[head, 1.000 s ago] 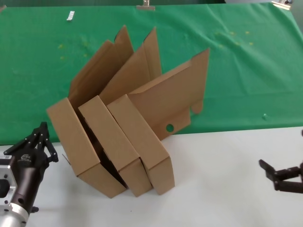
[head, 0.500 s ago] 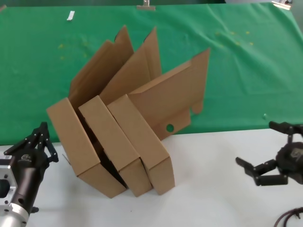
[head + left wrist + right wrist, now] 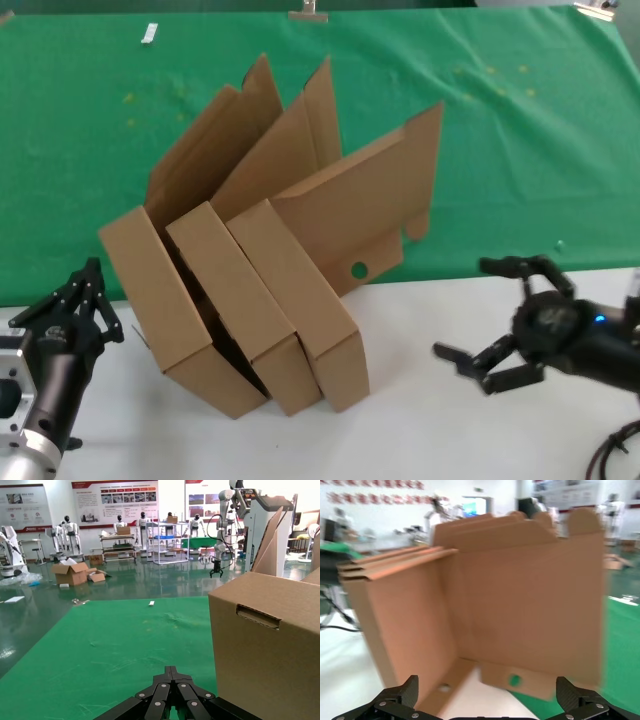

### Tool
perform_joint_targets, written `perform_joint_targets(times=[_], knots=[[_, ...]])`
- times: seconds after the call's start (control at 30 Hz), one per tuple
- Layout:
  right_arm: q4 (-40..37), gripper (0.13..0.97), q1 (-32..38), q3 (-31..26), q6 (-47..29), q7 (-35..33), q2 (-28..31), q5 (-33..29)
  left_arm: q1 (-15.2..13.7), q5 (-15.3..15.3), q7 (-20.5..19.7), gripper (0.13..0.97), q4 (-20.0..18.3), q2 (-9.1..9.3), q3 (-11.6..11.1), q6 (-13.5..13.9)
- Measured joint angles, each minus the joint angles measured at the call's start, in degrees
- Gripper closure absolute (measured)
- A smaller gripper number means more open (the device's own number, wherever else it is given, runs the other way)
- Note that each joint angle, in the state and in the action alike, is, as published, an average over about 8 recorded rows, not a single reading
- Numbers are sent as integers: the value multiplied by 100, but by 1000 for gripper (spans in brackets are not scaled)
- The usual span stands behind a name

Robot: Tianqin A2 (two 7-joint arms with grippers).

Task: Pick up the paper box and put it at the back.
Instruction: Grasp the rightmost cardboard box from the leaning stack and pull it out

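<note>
Three plain brown boxes, no print on them, lean together on the white bench [image 3: 470, 440] at the green cloth [image 3: 520, 140] edge. The rightmost box [image 3: 330, 270], lid up, faces the right gripper [image 3: 493, 322] — jaws apart, near it. Left gripper [image 3: 80, 300] parked near-left, jaws together.

Right gripper [image 3: 497, 325] spread wide (left gripper [image 3: 78, 305] closed).

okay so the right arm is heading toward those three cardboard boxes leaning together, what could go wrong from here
The paper box leans against two other boxes, so pulling it out could topple them. Its raised lid stands loose and might catch the open right gripper or flop on lifting. The left gripper sits close beside the stack, where a sliding box could hit it.
</note>
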Motion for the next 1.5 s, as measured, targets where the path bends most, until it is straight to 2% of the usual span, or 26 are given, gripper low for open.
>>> perform_joint_targets(times=[0.37,0.53,0.7,0.97,1.17,1.5], knots=[[-2599,129,1535,-815,-1548,-1098,-979,-610,0,1,0,953,0,0,0,0],[-3933,129,2223,-939,-1873,-1698,-1318,-905,0,1,0,953,0,0,0,0],[-4839,129,2727,-938,-1985,-2111,-1534,-1120,0,1,1,953,0,0,0,0],[-5301,129,3031,-855,-1935,-2292,-1715,-1356,0,1,1,953,0,0,0,0],[-5377,129,3105,-790,-1834,-2305,-1795,-1494,0,0,1,953,0,0,0,0],[-5405,175,3148,-692,-1706,-2311,-1879,-1654,0,0,1,953,0,0,0,0]])
